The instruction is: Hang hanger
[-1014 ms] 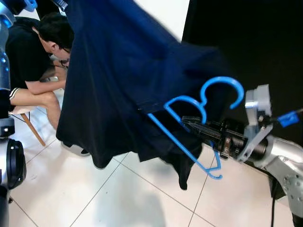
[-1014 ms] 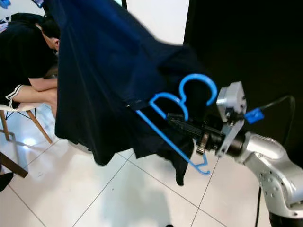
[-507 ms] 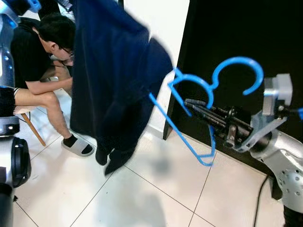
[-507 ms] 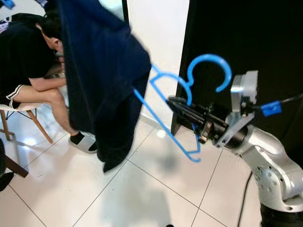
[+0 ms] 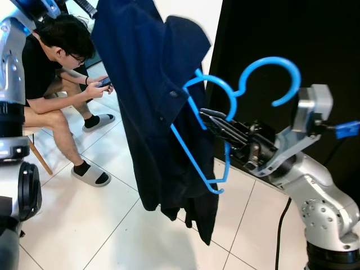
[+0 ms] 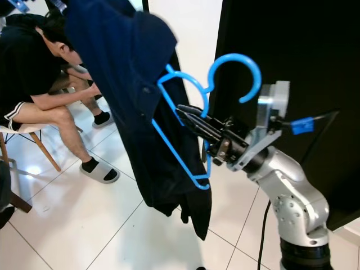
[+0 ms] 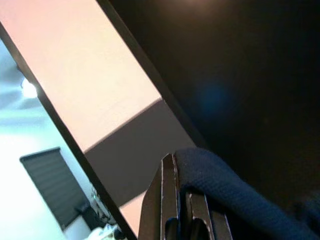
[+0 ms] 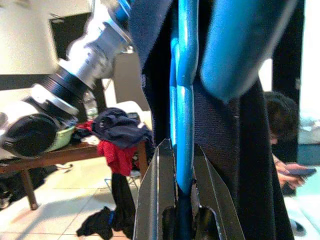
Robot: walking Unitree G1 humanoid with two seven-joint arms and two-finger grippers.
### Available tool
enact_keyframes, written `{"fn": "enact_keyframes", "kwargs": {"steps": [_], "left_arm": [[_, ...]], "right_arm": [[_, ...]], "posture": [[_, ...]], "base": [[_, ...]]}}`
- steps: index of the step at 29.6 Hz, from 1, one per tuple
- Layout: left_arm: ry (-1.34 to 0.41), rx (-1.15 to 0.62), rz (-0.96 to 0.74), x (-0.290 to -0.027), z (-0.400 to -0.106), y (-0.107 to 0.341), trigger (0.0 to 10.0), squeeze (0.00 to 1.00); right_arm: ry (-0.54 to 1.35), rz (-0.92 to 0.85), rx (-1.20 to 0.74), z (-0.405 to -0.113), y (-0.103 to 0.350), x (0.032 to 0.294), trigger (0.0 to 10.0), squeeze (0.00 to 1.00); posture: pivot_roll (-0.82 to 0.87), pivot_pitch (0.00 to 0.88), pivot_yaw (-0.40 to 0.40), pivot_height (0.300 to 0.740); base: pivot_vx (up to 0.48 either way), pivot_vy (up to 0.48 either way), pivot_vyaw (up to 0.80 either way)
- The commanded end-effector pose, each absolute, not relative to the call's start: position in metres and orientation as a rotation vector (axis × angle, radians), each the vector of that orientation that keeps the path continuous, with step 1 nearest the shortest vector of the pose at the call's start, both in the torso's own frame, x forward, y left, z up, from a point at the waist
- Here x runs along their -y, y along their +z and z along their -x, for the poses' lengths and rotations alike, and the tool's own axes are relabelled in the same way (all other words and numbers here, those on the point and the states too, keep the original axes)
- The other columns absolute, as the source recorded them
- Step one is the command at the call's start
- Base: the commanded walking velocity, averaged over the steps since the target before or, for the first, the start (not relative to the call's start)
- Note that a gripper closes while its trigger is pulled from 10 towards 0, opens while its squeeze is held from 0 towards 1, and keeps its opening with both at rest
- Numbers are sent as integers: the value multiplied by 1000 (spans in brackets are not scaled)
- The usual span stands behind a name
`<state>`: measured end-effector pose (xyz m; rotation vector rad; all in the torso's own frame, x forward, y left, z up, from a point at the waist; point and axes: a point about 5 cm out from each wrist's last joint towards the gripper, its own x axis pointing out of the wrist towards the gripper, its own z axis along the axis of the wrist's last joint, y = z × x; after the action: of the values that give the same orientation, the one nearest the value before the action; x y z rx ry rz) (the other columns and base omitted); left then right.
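**Garment swings back onto the hanger**

Swinging back toward the right arm, the dark garment [image 5: 163, 112] now overlaps more of the left end of the hanger [image 5: 225, 118] than it did half a second ago; the person has also shifted in the picture, though the camera may have moved.

Left eye view: the right pincer [image 5: 216, 121] reaches in from the right and clamps the blue hanger just below its neck, fingers narrow around the plastic. The hook curls up in front of a black panel [image 5: 281, 45]. The hanger's left shoulder lies against the garment's collar area, and its lower bar slants down across the cloth. The garment hangs from above, its hem over the white tiled floor [image 5: 84, 225]. A person [image 5: 50, 84] sits bent forward on a chair at the left, looking at a phone.

Right eye view: the same scene; the left arm is at the top left corner.

Left wrist view: the left pincer [image 7: 182, 210] is closed on a fold of the dark cloth, with ceiling and a dark panel behind.

Right wrist view: the right pincer's fingers [image 8: 157, 200] grip the hanger's blue bar between them, cloth directly behind it. Beyond, a surface [image 8: 60, 155] carries clothes.
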<state>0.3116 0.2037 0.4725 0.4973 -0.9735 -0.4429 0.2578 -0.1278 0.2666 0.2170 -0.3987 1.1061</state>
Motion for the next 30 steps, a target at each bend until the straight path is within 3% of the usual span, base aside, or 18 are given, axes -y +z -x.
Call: {"fn": "enact_keyframes", "kwargs": {"steps": [1, 12, 15, 17, 19, 30], "left_arm": [[-400, 1054, -494, -211, -299, 488, 0, 0], [-459, 1143, -439, -202, -284, 512, 0, 0], [-467, 1132, -426, -202, -285, 509, 0, 0], [-467, 1132, -426, -202, -285, 509, 0, 0], [-443, 1103, -427, -208, -290, 504, 0, 0], [-397, 1088, -421, -217, -294, 502, 0, 0]], "right_arm": [[1087, -213, 392, -260, 263, 126, 10000, 0], [987, -370, 402, -274, 257, 105, 10000, 0], [916, -584, 506, -281, 273, 112, 10000, 0], [916, -584, 506, -281, 273, 112, 10000, 0], [1001, -744, 622, -270, 288, 117, 10000, 0], [1093, -650, 491, -264, 261, 96, 10000, 0]], "posture": [[98, 90, 22, 740], [107, 89, 33, 740], [107, 92, 30, 740], [107, 92, 30, 740], [106, 96, 26, 740], [103, 97, 19, 740]], "base": [[0, 0, 0], [0, 0, 0], [0, 0, 0], [0, 0, 0], [0, 0, 0], [0, 0, 0]]}}
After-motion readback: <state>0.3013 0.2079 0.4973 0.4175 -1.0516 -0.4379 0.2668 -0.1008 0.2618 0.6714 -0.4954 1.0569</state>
